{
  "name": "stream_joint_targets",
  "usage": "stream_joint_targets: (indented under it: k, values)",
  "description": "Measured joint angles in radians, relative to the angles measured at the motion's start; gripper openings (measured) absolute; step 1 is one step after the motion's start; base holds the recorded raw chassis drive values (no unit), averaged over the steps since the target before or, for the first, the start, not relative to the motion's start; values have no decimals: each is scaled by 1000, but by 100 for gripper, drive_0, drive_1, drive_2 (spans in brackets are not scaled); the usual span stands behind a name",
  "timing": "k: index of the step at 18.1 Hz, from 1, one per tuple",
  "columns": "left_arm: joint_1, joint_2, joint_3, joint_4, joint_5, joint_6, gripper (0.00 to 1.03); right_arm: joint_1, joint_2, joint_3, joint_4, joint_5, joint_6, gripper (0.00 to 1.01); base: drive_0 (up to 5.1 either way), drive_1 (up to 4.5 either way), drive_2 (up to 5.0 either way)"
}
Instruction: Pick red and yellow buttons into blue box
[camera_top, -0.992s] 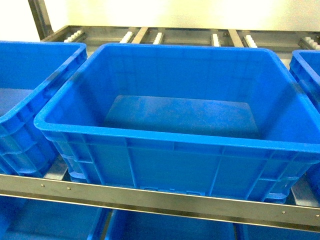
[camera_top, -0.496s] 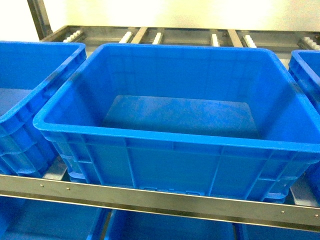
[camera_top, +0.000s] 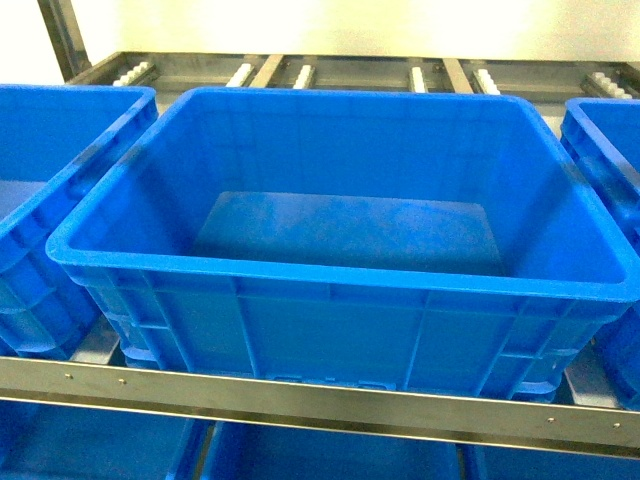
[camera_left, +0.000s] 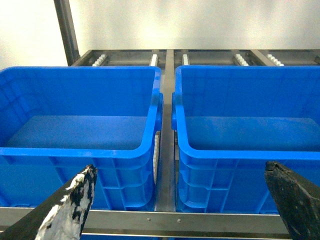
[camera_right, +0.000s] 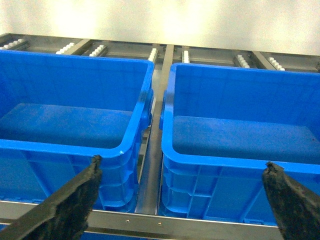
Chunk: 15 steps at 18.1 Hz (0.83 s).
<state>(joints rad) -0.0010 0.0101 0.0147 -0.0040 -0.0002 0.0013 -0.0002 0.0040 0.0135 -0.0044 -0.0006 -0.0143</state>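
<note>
Sitting on a metal roller shelf (camera_top: 300, 400) before a pale wall, the blue box (camera_top: 340, 275) is showing only bare floor, flanked by neighbouring crates (camera_top: 50, 200). Both the left claw (camera_left: 180, 200) and right claw (camera_right: 182, 200) are hanging spread wide, gripping nothing.

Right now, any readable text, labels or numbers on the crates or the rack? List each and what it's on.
No text is readable in any view.
Blue box: faint embossed marks at the bottom of the front wall, too blurred to read.
Neighbouring crates: plain walls, no labels visible.
Steel rack rail: only screws, no markings.
</note>
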Motion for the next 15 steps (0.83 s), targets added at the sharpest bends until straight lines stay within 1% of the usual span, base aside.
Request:
stream_joint_targets:
  k: [1,2,15]
  values:
    - [0,0,0,0,0,0,97,0,0,0,0,0,0,100,0,0,0]
    - [0,0,0,0,0,0,98,0,0,0,0,0,0,97,0,0,0]
    - [0,0,0,0,0,0,98,0,0,0,0,0,0,98,0,0,0]
